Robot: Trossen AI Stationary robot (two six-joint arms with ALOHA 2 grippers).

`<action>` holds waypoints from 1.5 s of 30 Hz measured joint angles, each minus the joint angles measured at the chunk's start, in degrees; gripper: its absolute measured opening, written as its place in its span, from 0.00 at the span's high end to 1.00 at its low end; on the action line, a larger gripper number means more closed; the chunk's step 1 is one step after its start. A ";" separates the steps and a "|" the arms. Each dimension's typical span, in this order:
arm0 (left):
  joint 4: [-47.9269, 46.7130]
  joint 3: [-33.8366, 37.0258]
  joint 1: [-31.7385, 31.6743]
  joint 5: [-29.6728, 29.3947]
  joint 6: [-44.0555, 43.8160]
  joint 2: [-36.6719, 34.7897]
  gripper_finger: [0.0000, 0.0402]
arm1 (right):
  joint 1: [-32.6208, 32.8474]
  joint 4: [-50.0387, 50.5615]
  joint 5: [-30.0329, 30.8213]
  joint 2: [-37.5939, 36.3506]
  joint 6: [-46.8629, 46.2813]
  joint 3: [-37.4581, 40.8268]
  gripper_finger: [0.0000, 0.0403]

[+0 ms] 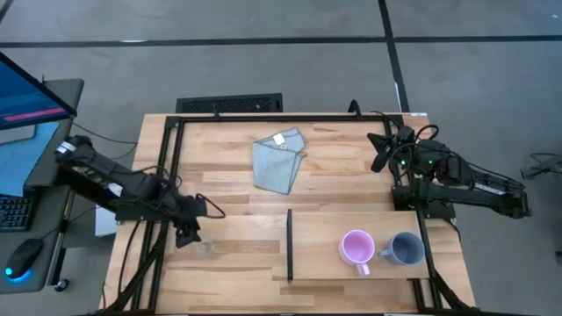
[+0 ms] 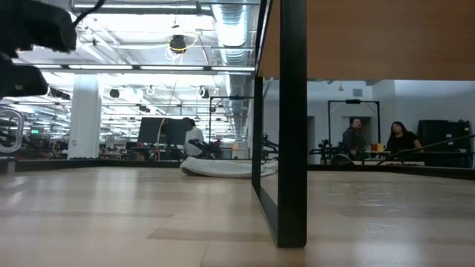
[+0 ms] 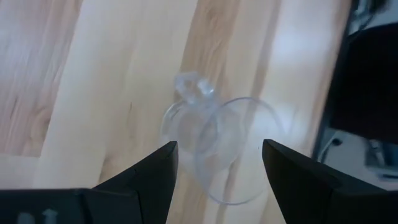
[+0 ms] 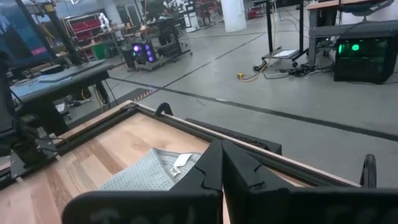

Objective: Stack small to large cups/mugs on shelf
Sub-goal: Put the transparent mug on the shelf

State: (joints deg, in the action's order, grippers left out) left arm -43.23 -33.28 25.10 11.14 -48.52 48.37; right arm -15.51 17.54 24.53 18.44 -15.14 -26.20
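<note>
The left claw (image 1: 187,235) hangs released over the clear cup (image 1: 205,247) near the desk's (image 1: 228,189) left front corner, its 2 fingers (image 3: 152,171) spread on either side of the cup. The pink mug (image 1: 356,247) and grey-blue mug (image 1: 405,248) stand side by side on the shelf (image 1: 316,233). The right claw (image 1: 381,151) waits clenched near the desk's back right corner, beside a folded cloth (image 1: 277,160).
</note>
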 joint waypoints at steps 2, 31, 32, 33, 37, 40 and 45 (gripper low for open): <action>-0.47 0.00 0.14 0.01 0.05 2.32 0.44 | 0.00 0.00 0.00 0.00 0.00 -0.02 0.95; 2.25 0.00 -0.10 1.55 2.32 15.25 0.99 | -0.01 0.46 0.02 0.00 0.04 -0.02 0.96; 3.05 0.00 -0.28 1.53 2.30 15.23 0.99 | 0.00 0.46 0.01 0.00 0.04 -0.02 0.96; 3.99 0.00 -0.61 1.53 2.29 15.07 0.99 | 0.00 0.46 0.02 0.00 0.04 -0.02 0.96; 5.28 -1.71 -3.53 0.76 1.86 14.38 1.00 | 0.00 0.76 0.00 0.00 0.04 -0.02 0.95; 4.53 -5.63 -6.65 -1.00 4.45 13.76 1.00 | -0.01 1.76 0.00 0.00 0.04 -0.02 0.95; 3.84 -14.69 -12.59 -3.56 11.15 13.85 1.00 | 0.00 3.41 -0.02 0.00 -0.43 -0.02 0.96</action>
State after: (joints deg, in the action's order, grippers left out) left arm -39.39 -47.97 12.51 7.58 -37.37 62.22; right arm -15.51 20.95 24.52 18.44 -15.57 -26.22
